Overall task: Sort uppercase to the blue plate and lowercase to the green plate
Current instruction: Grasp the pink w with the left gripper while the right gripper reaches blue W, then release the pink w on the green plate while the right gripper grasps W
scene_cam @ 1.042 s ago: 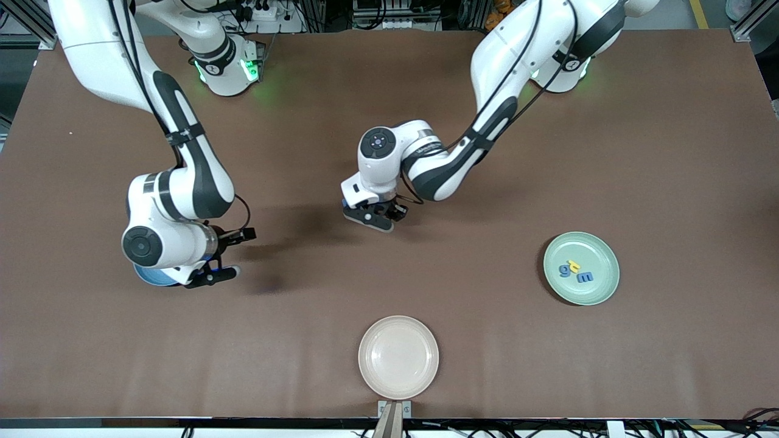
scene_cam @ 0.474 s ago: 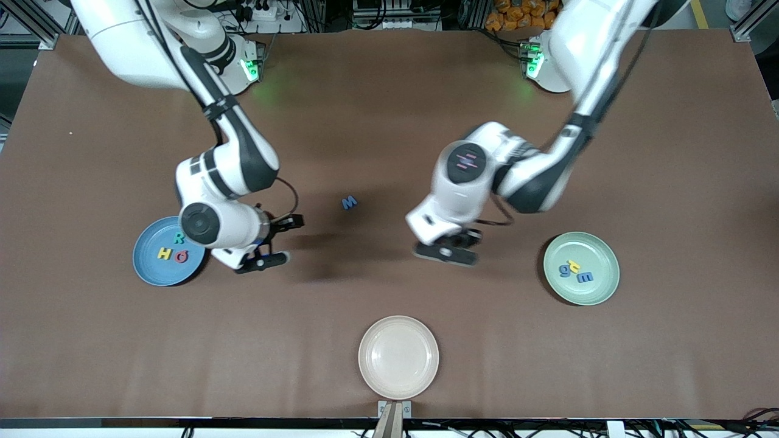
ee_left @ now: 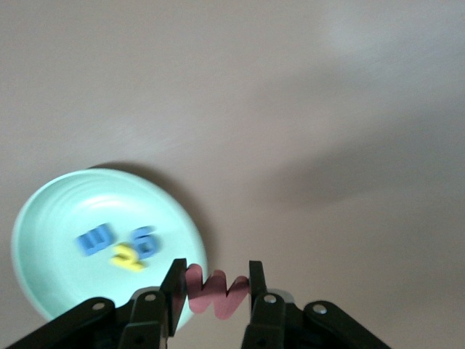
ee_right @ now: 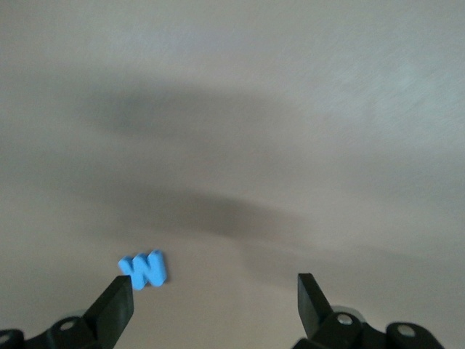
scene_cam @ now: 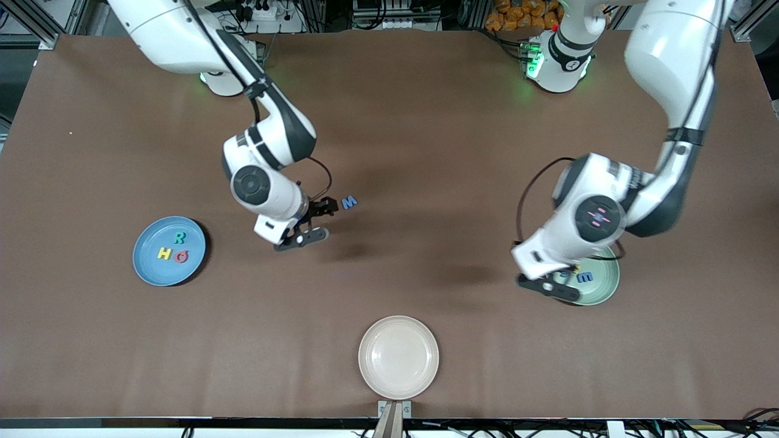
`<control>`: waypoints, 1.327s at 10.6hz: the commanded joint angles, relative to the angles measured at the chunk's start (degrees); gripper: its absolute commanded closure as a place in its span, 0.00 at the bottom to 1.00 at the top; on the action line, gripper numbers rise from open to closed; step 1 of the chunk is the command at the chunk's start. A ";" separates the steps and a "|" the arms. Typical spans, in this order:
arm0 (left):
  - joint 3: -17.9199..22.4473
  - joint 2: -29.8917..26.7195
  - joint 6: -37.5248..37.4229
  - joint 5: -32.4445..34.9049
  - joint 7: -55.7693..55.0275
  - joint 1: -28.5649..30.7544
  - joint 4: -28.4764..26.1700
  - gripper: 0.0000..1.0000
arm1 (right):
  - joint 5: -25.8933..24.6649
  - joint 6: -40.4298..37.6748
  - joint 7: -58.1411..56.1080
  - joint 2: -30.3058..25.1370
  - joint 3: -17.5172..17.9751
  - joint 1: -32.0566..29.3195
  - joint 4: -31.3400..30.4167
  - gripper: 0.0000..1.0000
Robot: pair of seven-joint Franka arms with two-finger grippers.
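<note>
My left gripper is shut on a small red lowercase letter. It hangs over the rim of the green plate, at the edge toward the right arm's end. On that plate lie two blue lowercase letters and a yellow one. A blue uppercase M lies on the table mid-way between the arms. My right gripper hovers open beside it, one fingertip close to the M. The blue plate holds a green R, a yellow H and a red Q.
A cream plate sits near the table's front edge, nearer to the front camera than the M. The green plate lies toward the left arm's end and the blue plate toward the right arm's end, on brown table.
The right arm swung from over the blue plate to beside the blue M, uncovering that plate. The left arm carried the red letter from the table's middle to the green plate.
</note>
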 commanded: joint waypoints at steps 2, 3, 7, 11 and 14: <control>5.17 0.77 2.67 -1.30 5.48 0.64 -5.02 1.00 | -6.58 4.85 11.34 -1.88 -0.74 8.10 -3.76 0.00; 6.31 0.94 3.73 -1.30 5.48 0.64 -5.91 1.00 | -7.04 6.17 11.81 -1.18 -0.74 8.20 -3.85 0.00; 8.07 1.39 5.41 -0.78 6.45 0.55 -5.31 0.00 | -14.67 9.51 11.90 0.58 -0.74 9.69 -4.55 0.00; 7.73 -5.89 0.95 -1.48 6.27 0.29 -2.85 0.00 | -17.24 13.11 13.12 3.48 -0.74 9.78 -4.29 0.00; 7.46 -13.70 -6.34 -3.93 6.28 -0.32 -1.35 0.00 | -18.47 14.18 14.44 4.45 -0.74 9.78 -4.37 0.00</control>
